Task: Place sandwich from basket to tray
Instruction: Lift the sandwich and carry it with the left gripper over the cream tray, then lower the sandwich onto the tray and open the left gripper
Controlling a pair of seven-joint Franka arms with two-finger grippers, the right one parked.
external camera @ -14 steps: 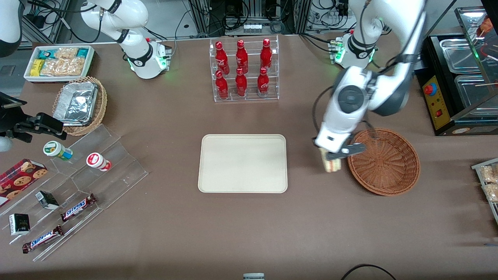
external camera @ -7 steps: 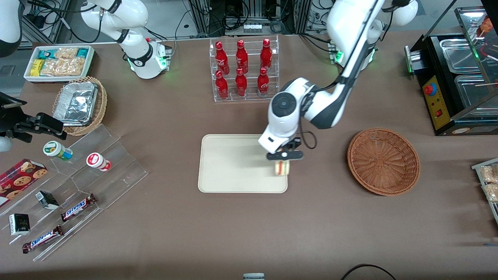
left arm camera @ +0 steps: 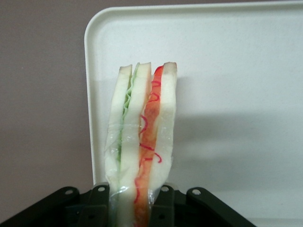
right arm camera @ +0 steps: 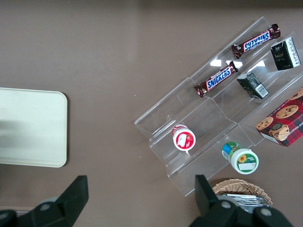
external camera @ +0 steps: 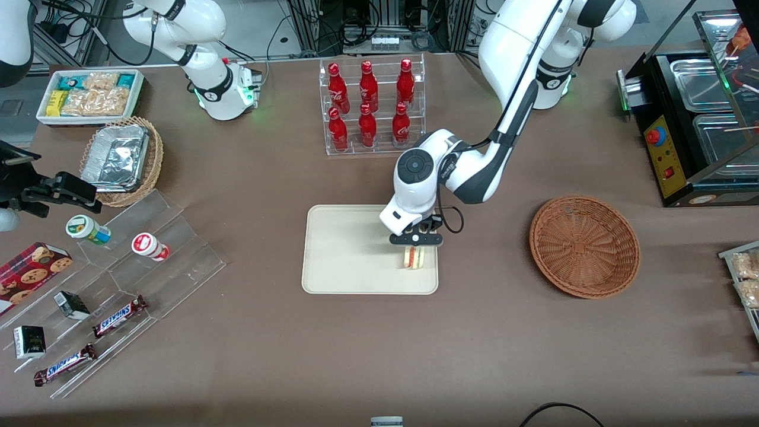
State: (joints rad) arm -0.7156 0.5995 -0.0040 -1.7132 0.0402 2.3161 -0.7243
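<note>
The sandwich [external camera: 414, 257], a wedge of white bread with red and green filling [left arm camera: 142, 142], hangs over the cream tray [external camera: 350, 255] near the tray's end that faces the basket. My left gripper [external camera: 415, 246] is shut on the sandwich, its black fingers [left arm camera: 97, 203] pressing both bread faces. Whether the sandwich touches the tray surface [left arm camera: 236, 94] I cannot tell. The round reddish-brown wicker basket [external camera: 584, 246] sits toward the working arm's end of the table, with nothing in it.
A clear rack of red bottles [external camera: 370, 107] stands farther from the front camera than the tray. A clear stepped display with snack bars and cups [external camera: 112, 279] [right arm camera: 218, 118], a tan wicker basket of foil containers [external camera: 121, 160] and a white snack bin [external camera: 89, 95] lie toward the parked arm's end.
My left gripper carried the sandwich from beside the basket across the table to over the tray, then moved a little farther in over the tray and lower.
</note>
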